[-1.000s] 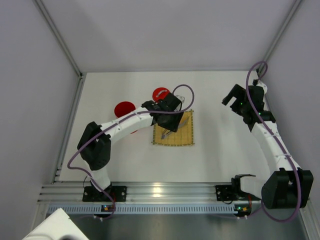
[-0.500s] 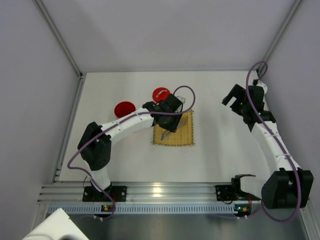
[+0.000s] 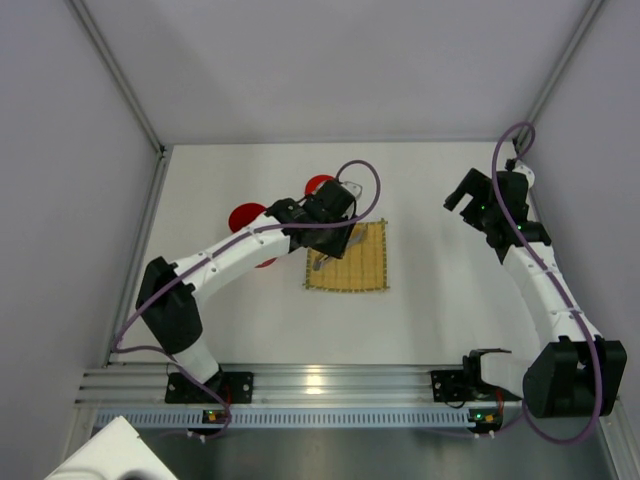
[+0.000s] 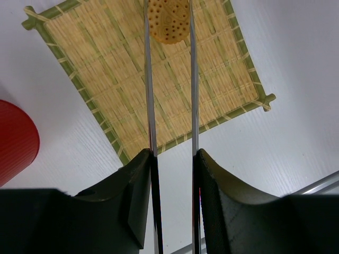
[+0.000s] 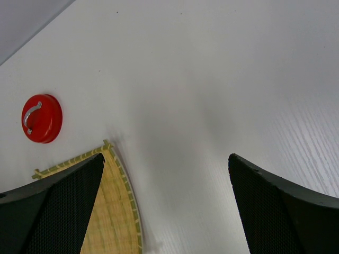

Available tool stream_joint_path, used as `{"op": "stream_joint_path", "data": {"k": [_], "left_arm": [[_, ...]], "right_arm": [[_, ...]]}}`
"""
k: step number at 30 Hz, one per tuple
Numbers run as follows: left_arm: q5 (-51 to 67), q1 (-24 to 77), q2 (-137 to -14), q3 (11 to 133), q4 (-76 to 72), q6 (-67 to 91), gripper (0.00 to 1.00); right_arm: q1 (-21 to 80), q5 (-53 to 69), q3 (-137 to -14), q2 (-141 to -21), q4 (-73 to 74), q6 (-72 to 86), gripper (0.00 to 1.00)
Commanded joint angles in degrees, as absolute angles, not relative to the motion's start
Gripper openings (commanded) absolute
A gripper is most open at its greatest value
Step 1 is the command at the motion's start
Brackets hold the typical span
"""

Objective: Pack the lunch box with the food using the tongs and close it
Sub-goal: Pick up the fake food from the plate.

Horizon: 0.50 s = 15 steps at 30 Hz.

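Squeezing the tongs (image 4: 150,95) between its two black fingers, the left pincer (image 4: 172,174) is closed on them, with one thin metal blade lying against the inner face of each finger. In the left wrist view the two blades run away from the pincer almost parallel and close together. At their far ends sits an orange-yellow slice (image 4: 168,20), round and dotted with small holes, caught between the two blades. The slice is over the far part of the mat (image 4: 95,69). Whether it touches the mat or hangs just above it cannot be told. No other food pieces show on the part of the mat that is in view.

The lunch box (image 4: 13,140) stands on the counter (image 5: 212,79) to the left of the mat, near its left edge but apart from it. From above, the left arm crosses part of it. Its lid (image 5: 41,118) is off and lies flat on the counter by itself, handle up, near the mat's far left corner and apart from the box.

The right pincer (image 5: 167,159) is wide open and holds nothing. It hangs above bare counter to the right of the mat, well apart from the tongs, the box and the lid, and only a corner of the mat shows between its fingers.
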<state>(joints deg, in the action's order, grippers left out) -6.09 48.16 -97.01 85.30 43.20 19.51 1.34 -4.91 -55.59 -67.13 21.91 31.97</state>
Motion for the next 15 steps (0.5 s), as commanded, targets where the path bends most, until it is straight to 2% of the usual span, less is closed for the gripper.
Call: {"op": "stream_joint_path", "data": {"k": [1,15], "left_arm": [[-8.8,48.4,-91.9,88.1,44.8,18.9,0.42],[-18.9,47.8,-81.4,89.5,54.0,20.4,0.43]], "right_arm": [[2.0,-5.7,-56.3,-66.1,19.3,31.2,0.99],[1.9,-5.0,-56.5,-66.7,19.3,31.3,1.0]]}}
